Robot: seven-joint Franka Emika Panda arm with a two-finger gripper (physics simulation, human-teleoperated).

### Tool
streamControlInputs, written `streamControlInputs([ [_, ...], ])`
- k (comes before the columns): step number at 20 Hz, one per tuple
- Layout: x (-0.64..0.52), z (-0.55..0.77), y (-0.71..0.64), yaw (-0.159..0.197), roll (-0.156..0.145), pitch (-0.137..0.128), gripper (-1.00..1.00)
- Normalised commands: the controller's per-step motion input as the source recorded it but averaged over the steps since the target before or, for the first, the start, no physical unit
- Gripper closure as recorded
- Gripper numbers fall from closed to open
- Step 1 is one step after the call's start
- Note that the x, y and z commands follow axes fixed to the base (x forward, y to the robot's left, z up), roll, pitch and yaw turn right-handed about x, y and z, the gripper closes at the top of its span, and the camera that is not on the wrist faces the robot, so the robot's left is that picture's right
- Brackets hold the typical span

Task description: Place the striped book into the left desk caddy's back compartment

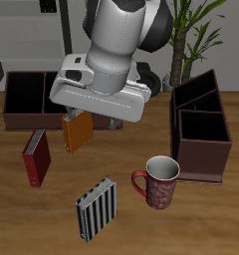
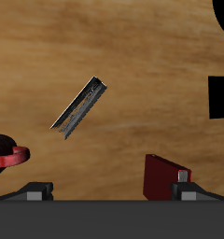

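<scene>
We see a wooden bench [image 1: 12, 214] from in front and above, with the robot's large white arm filling the middle of the picture. In the wrist view the hand [image 2: 106, 191] shows only as two dark fingertips set apart with bare wood between them, so we judge it released and holding nothing. The striped book [image 1: 96, 208] stands upright on the bench, nearer the front edge than the hand and well apart from it; in the wrist view the striped book [image 2: 79, 105] appears ahead of the fingertips as a thin slanted shape, its long axis running diagonally across the line between the fingers. A red mug [image 1: 159, 181] stands just beside the book, and a red book [image 1: 36, 157] and an orange book [image 1: 77, 130] stand closer to the arm. The left desk caddy [image 1: 201, 134] sits off to one side of the hand, beyond the mug, with its back compartment [image 1: 194, 95] open-topped and dark. A wider caddy [image 1: 30, 98] stands on the opposite side. We judge the hand must travel forward and turn to match the book's slant; open wood surrounds the book except on the mug's side.
</scene>
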Motion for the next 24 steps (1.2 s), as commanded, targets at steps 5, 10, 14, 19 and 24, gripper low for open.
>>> streamControlInputs([
  [5, 0.22, -0.04, 0.16, -0.053, 0.028, -0.038, -1.0],
  [10, 0.18, -0.1, 0.08, -0.018, 0.082, -0.023, -1.0],
  [14, 0.21, -0.12, -0.09, -0.032, 0.041, -0.035, -1.0],
  [19, 0.18, -0.1, -0.05, -0.009, 0.087, -0.024, -1.0],
  [24, 0.1, -0.07, -0.06, -0.073, 0.055, -0.057, -1.0],
])
